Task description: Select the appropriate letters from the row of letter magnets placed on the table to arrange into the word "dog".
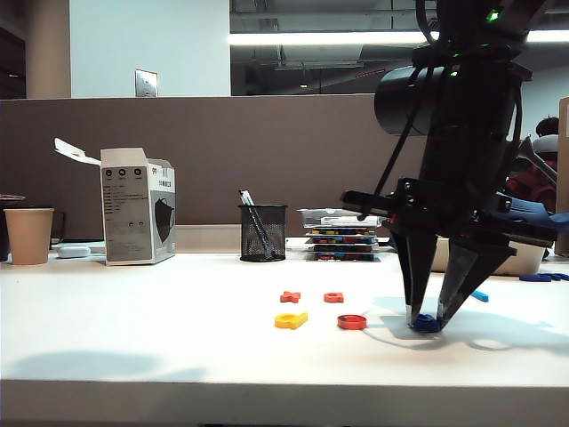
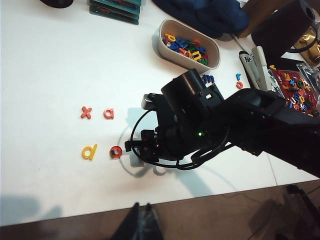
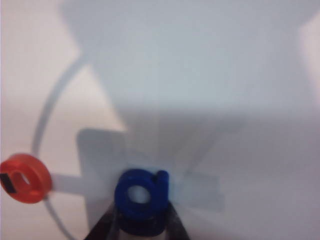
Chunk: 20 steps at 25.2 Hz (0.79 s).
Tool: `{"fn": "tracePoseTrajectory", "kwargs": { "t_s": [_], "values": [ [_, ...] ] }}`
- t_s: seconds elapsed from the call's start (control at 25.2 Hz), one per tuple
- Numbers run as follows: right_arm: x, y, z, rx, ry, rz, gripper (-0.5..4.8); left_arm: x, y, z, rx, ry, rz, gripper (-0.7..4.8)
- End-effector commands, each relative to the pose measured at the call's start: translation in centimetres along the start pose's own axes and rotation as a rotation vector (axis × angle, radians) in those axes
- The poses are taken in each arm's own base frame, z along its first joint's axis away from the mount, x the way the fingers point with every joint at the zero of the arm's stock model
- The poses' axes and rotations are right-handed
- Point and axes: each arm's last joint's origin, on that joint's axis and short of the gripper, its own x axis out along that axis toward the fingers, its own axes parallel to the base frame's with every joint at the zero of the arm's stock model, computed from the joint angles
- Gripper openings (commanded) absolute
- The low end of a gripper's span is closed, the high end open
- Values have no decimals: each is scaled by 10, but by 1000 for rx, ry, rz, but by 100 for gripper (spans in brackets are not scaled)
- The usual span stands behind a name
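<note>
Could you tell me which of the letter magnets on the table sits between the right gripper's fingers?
The dark blue "g": the right gripper pinches it, just right of the red-orange "o"; the other letters lie untouched.

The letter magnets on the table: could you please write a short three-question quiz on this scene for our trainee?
1. True or false: the right claw has its fingers on either side of the dark blue "g".
2. Which letter lies directly left of the red-orange "o" in the exterior view? A) "x" B) yellow "d" C) "a"
3. Fill in: the left claw hangs above the table edge, holding ____.

Key: 1 true; 2 B; 3 nothing.
</note>
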Motion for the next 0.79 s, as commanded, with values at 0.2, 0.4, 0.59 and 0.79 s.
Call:
{"fn": "tracePoseTrajectory", "kwargs": {
  "t_s": [0.2,0.4,0.59,0.79],
  "values": [
    [4,-1,-2,12,21,-11,123,-1,0,1,-3,-6,-6,-5],
    [4,-1,-4,14,34,-19,167,-1,0,1,-3,-5,-7,-5],
    [3,-2,-5,15,49,-23,172,-1,0,1,-3,-5,-7,-5],
    [0,-1,-5,16,51,-25,172,-1,0,1,-3,-5,-7,-5]
  ]
}}
